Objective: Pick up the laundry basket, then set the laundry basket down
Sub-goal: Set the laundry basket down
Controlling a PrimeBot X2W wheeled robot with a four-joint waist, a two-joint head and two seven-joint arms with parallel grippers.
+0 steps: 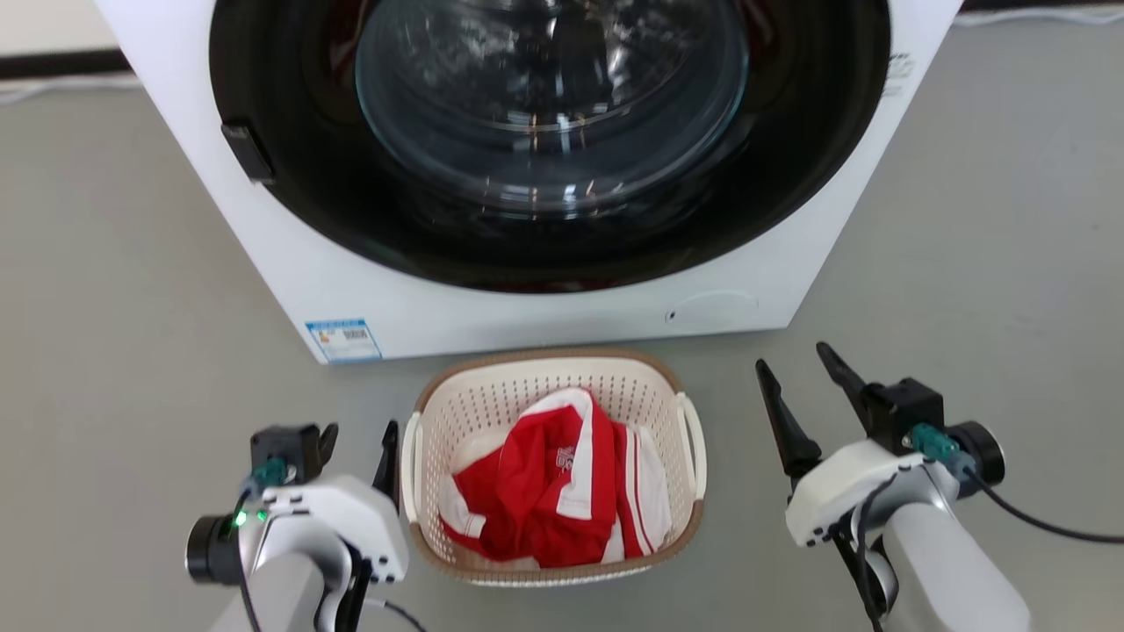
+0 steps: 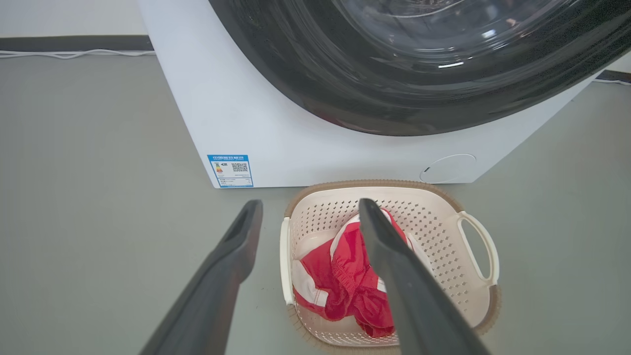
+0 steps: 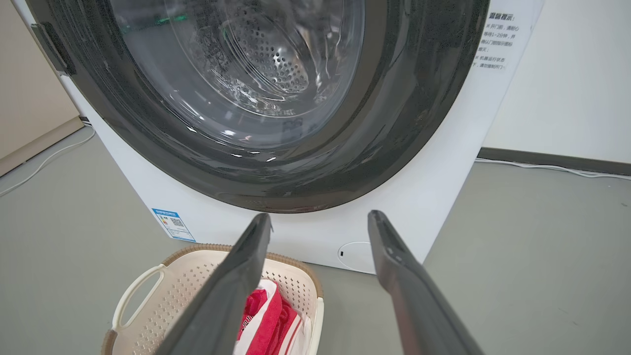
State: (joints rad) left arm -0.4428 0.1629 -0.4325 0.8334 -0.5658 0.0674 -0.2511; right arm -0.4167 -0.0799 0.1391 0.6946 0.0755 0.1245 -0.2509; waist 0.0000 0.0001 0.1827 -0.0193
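Laundry basket (image 1: 492,405): on the floor just before the washer (image 1: 351,290), holding red-and-white clothing (image 1: 544,491).
Left gripper (image 1: 360,430): fingers spread, empty, before the washer's left corner.
Right gripper (image 1: 790,355): spread, empty, before the washer's right corner.

Supporting surface: grey floor (image 1: 114,281), smooth and matte, reaching back to the wall base.

Standing directly on it: white front-loading washer (image 1: 334,281), dark round door facing forward, blue label at the lower front corner.

Set flat on the floor just beside the washer's lower front edge — cream laundry basket (image 1: 509,395) with brown rim; contact with the washer cannot be told.

Lying along the wall base — thin white cable (image 2: 74,53).
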